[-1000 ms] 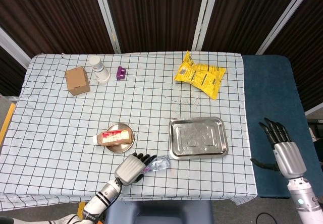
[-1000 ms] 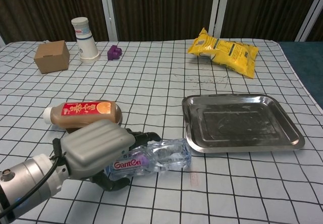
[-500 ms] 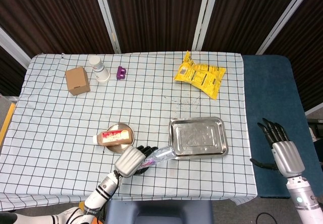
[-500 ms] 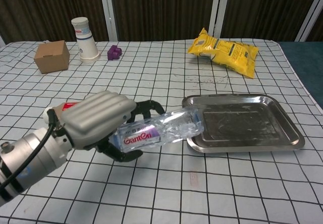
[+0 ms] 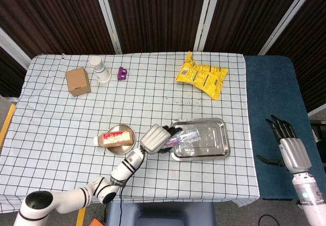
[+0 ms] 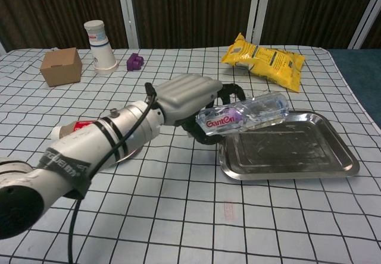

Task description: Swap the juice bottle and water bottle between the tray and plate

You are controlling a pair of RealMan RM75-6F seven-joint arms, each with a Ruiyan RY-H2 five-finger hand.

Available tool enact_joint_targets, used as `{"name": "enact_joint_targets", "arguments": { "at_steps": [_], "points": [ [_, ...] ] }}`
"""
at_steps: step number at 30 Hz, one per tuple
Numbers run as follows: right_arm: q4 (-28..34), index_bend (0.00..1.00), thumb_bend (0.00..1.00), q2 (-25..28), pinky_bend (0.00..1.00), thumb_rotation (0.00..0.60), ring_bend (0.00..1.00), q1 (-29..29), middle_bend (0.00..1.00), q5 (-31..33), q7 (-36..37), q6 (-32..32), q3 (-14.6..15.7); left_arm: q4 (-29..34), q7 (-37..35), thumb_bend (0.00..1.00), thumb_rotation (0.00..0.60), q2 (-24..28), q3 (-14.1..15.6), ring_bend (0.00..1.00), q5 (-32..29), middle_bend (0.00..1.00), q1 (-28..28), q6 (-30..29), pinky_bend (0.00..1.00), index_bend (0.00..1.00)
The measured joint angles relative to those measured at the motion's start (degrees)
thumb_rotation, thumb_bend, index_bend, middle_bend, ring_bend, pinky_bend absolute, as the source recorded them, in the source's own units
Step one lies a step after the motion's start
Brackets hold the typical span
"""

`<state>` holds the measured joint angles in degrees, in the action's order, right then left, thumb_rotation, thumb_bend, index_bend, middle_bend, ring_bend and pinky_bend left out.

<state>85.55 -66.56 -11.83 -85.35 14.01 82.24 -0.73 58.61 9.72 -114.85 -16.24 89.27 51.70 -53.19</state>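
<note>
In the head view, the left hand [image 5: 155, 138] has carried the water bottle [image 5: 186, 135] up off the tablecloth near the front edge, where it lay a second ago, and now holds it lying sideways over the left part of the tray [image 5: 199, 139], fingers wrapped around its labelled end. The juice bottle [image 5: 115, 138] lies on the plate [image 5: 124, 130], just left of that hand. The right hand [image 5: 287, 147] hangs well off to the right beside the table, fingers spread and holding nothing. In the chest view, the left hand [image 6: 190, 96] grips the water bottle [image 6: 247, 113] with its base pointing right and tilted slightly upward, raised above the tray [image 6: 289, 151] rather than resting in it. Only a sliver of the juice bottle [image 6: 74, 128] shows behind the forearm. As I judge it, half the swap is nearly made: the water bottle needs only lowering and releasing into the tray, while the juice bottle already sits on the plate.
</note>
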Motion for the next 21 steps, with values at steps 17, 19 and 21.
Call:
{"name": "enact_joint_targets", "arguments": {
  "at_steps": [17,19,21],
  "points": [
    [-0.72,0.00,0.18,1.70,0.10,0.600,0.00,0.65,0.00,-1.90,4.64,-1.16,-0.47,-21.75,-10.73,0.34,0.600,-14.66,2.33,0.00,0.73,0.00,11.19,2.51,0.19,0.00],
    [-0.66,0.00,0.18,1.84,0.10,0.600,0.00,0.73,0.00,-2.23,4.92,-1.15,-0.41,-21.40,-11.02,0.34,0.600,-14.60,2.48,0.00,0.82,0.00,11.32,0.76,0.19,0.00],
    [-0.75,0.00,0.18,1.93,0.10,0.600,0.00,0.77,0.00,-2.52,5.15,-1.19,-0.42,-20.12,-10.90,0.34,0.600,-14.04,2.60,0.00,0.78,0.00,11.23,-0.86,0.18,0.00]
  ]
}}
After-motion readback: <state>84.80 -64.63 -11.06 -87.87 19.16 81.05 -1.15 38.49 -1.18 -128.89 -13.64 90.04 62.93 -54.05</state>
